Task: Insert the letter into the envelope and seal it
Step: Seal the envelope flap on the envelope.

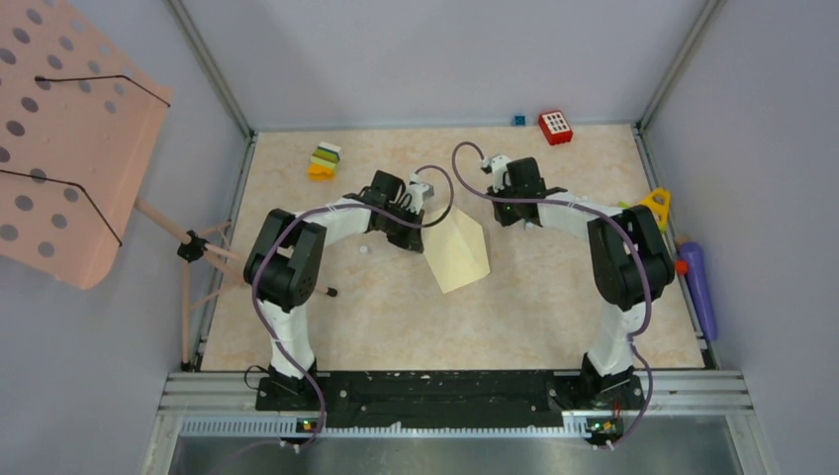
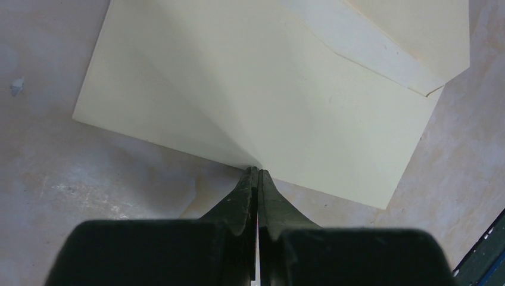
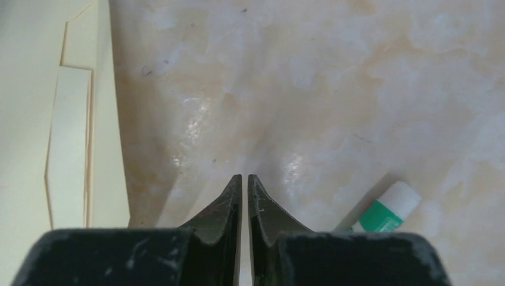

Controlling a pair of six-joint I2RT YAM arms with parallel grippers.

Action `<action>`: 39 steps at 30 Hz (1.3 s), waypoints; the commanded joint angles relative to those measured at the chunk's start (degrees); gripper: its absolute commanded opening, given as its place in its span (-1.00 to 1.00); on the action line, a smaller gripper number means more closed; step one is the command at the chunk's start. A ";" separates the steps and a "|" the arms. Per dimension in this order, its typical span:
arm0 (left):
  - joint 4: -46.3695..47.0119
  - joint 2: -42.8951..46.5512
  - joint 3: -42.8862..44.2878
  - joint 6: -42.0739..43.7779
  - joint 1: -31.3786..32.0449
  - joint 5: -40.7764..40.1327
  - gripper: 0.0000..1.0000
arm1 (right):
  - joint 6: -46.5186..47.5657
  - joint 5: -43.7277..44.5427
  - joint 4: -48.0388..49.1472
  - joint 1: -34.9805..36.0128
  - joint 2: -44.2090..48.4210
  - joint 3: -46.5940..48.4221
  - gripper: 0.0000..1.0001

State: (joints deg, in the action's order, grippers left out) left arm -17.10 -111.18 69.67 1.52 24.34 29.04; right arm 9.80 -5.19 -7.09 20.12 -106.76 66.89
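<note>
envelope, position: pale yellow rectangular paper envelope [image 1: 460, 259] lies near the centre of the marbled beige desk [image 1: 396, 327], between the two arms.
envelope, pointing: in the top view its pointed end faces about 12 o'clock and the straight opposite edge faces about 6 o'clock.
envelope, long axis: the whole outline reads longer along the 12–6 line, tipped slightly toward 11. The sheet is not flat, so this is approximate.
envelope, shape: in the left wrist view a crease fans out across the face from the gripped edge, and the triangular flap shows at the far corner.
left gripper [image 2: 257, 170]: fingers together, clamped on the envelope's edge at its 9–10 o'clock side.
right gripper [image 3: 244, 177]: fingers drawn together with only a thin slit, nothing between them. It sits over bare desk, with the envelope at its 9 o'clock and apart from it.
glue stick: green-and-white glue stick [image 3: 387, 211] lies on the desk at about 4 o'clock of the right fingertips.
far edge: red block with white dots [image 1: 555, 127] at 1 o'clock; yellow, green and white stacked block [image 1: 324, 161] at 11 o'clock.
</note>
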 commanded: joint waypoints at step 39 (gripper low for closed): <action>-1.24 -3.17 3.80 -2.22 5.57 -3.81 -1.00 | -16.11 -25.36 -9.25 6.42 -11.04 6.51 -1.00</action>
State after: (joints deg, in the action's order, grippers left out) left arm -17.06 -113.54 73.84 -0.78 28.73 23.31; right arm -6.31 -31.35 -14.74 25.08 -114.72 72.31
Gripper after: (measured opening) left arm 0.009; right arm 0.002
